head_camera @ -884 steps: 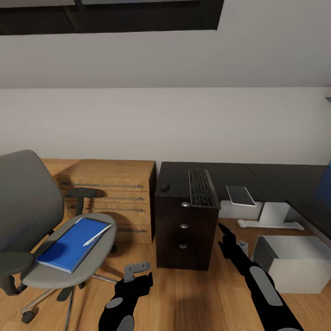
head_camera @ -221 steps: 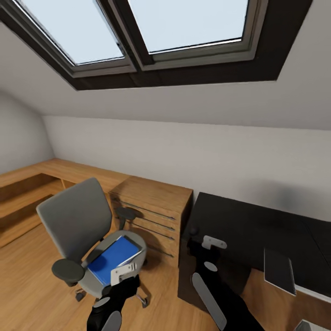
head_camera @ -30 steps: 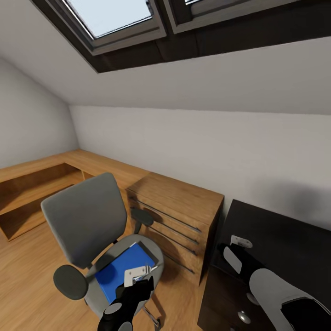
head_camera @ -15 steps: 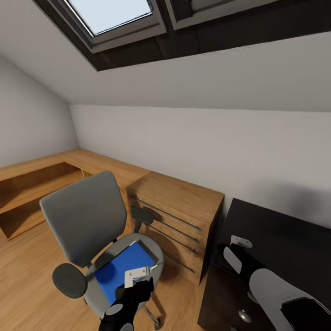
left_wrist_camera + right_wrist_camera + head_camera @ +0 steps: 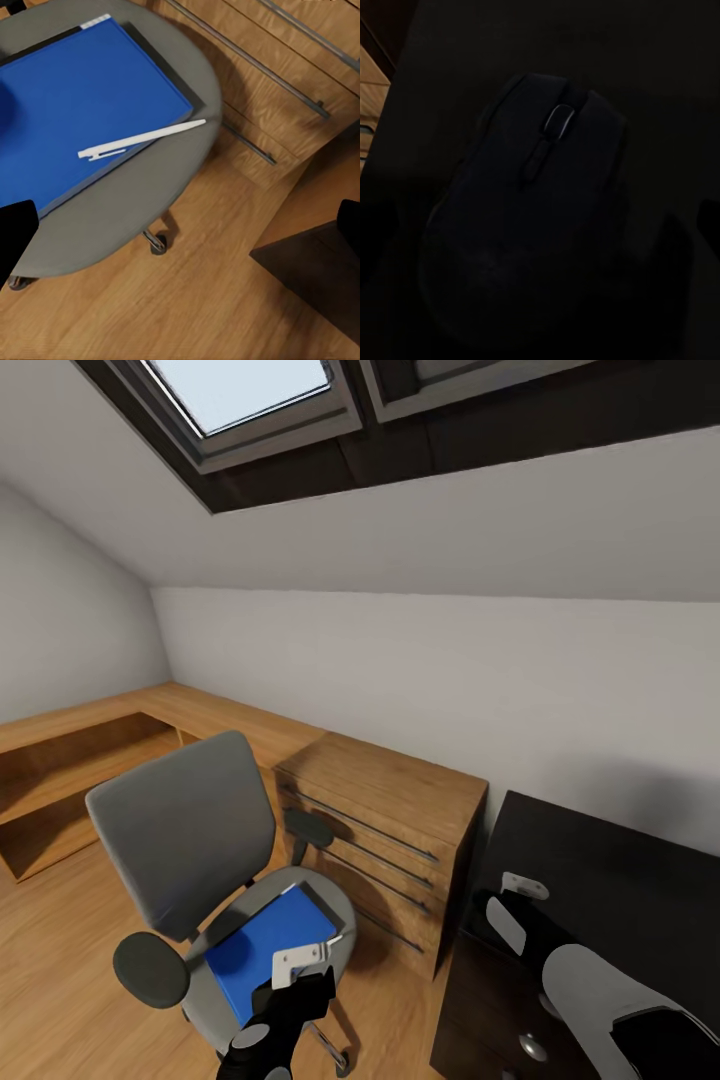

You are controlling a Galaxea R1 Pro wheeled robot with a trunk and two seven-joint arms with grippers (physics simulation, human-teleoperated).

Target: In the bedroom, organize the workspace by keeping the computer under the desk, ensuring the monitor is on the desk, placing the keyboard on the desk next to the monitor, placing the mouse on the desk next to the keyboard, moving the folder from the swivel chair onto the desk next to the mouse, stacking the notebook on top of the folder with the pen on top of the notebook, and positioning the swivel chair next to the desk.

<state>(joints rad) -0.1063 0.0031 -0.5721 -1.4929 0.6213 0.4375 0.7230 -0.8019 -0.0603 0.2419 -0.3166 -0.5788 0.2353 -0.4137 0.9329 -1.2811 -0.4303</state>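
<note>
One swivel chair [image 5: 190,860] stands on the wood floor [image 5: 60,960] beside a low light-wood cabinet [image 5: 390,830], its grey back upright and two black armrests showing. On its seat lies one blue folder [image 5: 265,950], flat, with one dark notebook [image 5: 169,67] under it (only a strip of the notebook's edge shows past the folder in the left wrist view). One white pen [image 5: 141,139] lies across the folder's corner, its tip reaching over the grey seat cushion.

The black desk [image 5: 620,870] fills the lower right of the head view, just beside the cabinet. One black mouse [image 5: 529,225] sits on the desk top, seen close up in the right wrist view.

The left arm reaches forward and low, its gripper [image 5: 300,963] hovering above the seat's front edge, near the folder. Its fingers [image 5: 15,232] sit wide apart at the edges of the left wrist view and hold nothing. The right arm stretches over the desk's near corner, its gripper [image 5: 522,884] poised right above the mouse; the dark fingers [image 5: 682,247] appear spread to either side of the mouse, with nothing clamped between them.
</note>
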